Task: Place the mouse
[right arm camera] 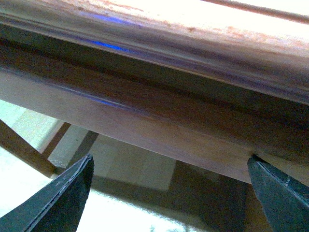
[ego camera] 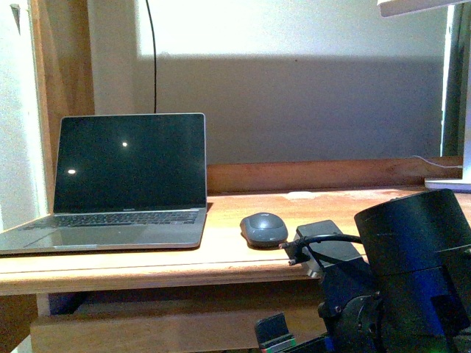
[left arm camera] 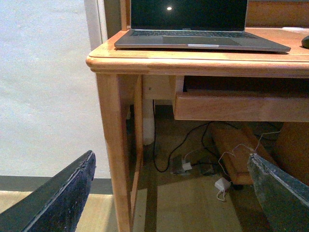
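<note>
The dark grey mouse (ego camera: 263, 229) lies on the wooden desk (ego camera: 221, 257), just right of the open laptop (ego camera: 125, 184). Only its edge shows in the left wrist view (left arm camera: 305, 41). My right arm (ego camera: 397, 279) is at the lower right, in front of the desk and below the mouse. My right gripper (right arm camera: 170, 159) is open and empty, facing the underside of the desk's front edge (right arm camera: 145, 111). My left gripper (left arm camera: 171, 154) is open and empty, low in front of the desk's left leg (left arm camera: 113, 145). It does not show in the front view.
The laptop (left arm camera: 193, 29) sits at the desk's left front. A drawer front (left arm camera: 241, 106) hangs under the top. Cables and a white adapter (left arm camera: 222, 185) lie on the floor beneath. A white lamp base (ego camera: 449, 184) stands at the back right.
</note>
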